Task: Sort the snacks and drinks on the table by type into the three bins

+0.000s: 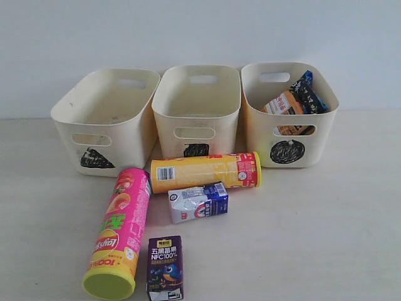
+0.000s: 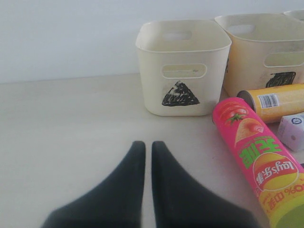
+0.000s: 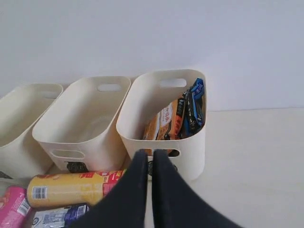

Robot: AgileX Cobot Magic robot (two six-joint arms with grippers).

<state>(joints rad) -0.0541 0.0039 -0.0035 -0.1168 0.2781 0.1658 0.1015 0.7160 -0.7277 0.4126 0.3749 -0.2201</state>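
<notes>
Both our hands are pinched together and empty. The left hand (image 2: 148, 145) faces the cream plastic tub marked with a triangle (image 1: 69, 122) from a distance. The right hand (image 3: 151, 153) faces the matching circle-marked tub (image 1: 257, 135) at upper right, which already holds the crinkly orange bag (image 1: 282, 104) and the blue-and-black bag (image 1: 311, 94). The square-marked tub (image 1: 196, 125) sits between them.

Lower centre on the pale counter (image 1: 326, 238) lie the pink chip tube with lime lid (image 1: 121, 232), the yellow chip tube (image 1: 203, 171), the white-and-blue carton (image 1: 197, 202) and the dark purple carton (image 1: 165, 268).

Our worry is that the tubes lie on their sides, so a glancing grasp could roll them into the cartons just beside them.
</notes>
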